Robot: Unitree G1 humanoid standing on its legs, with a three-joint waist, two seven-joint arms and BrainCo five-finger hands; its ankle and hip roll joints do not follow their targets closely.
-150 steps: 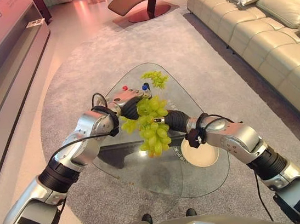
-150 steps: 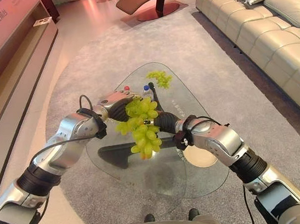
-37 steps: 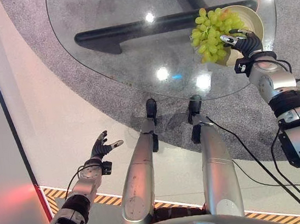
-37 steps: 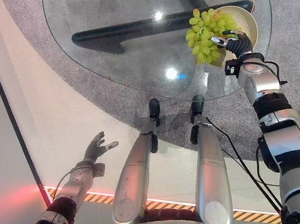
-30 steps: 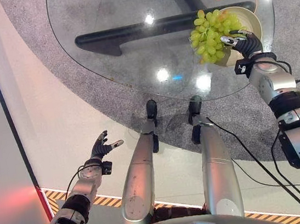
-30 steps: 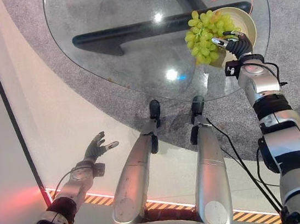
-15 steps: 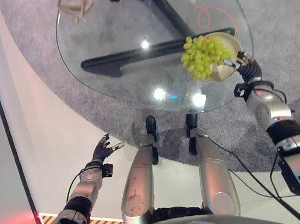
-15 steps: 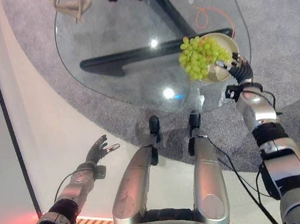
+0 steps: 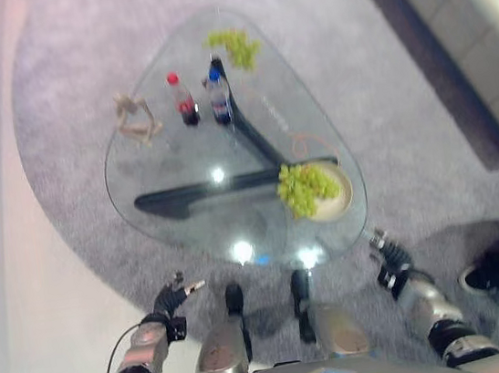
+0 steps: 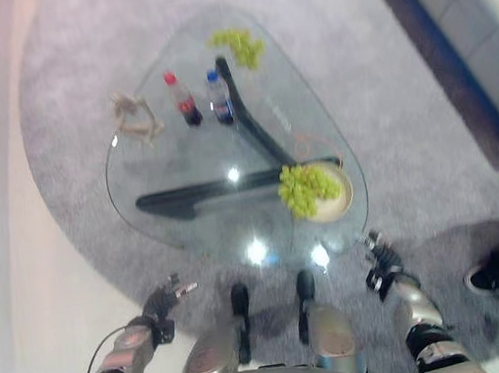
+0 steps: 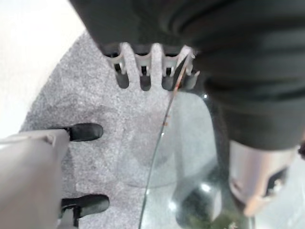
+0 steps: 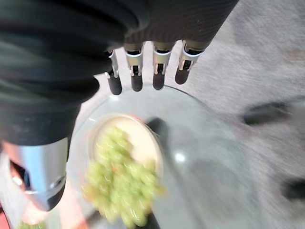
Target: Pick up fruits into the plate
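Green grape bunch (image 9: 305,186) lies on the round cream plate (image 9: 342,204); a second bunch (image 9: 233,46) awaits. Soft, loose-berried fruit: cradle from beneath. Left hand (image 9: 171,300) and right hand (image 9: 391,265) hang empty, fingers relaxed.

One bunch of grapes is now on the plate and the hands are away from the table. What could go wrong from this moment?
1. The bunch of green grapes hangs over the rim of the cream round plate towards the table's middle; it may slide off.
2. That plate sits near the edge of the clear glass table; a bump could push it off.
3. A second green grape bunch lies at the far end, behind two small plastic bottles; reaching for it with the open right robot hand or left robot hand may topple them.
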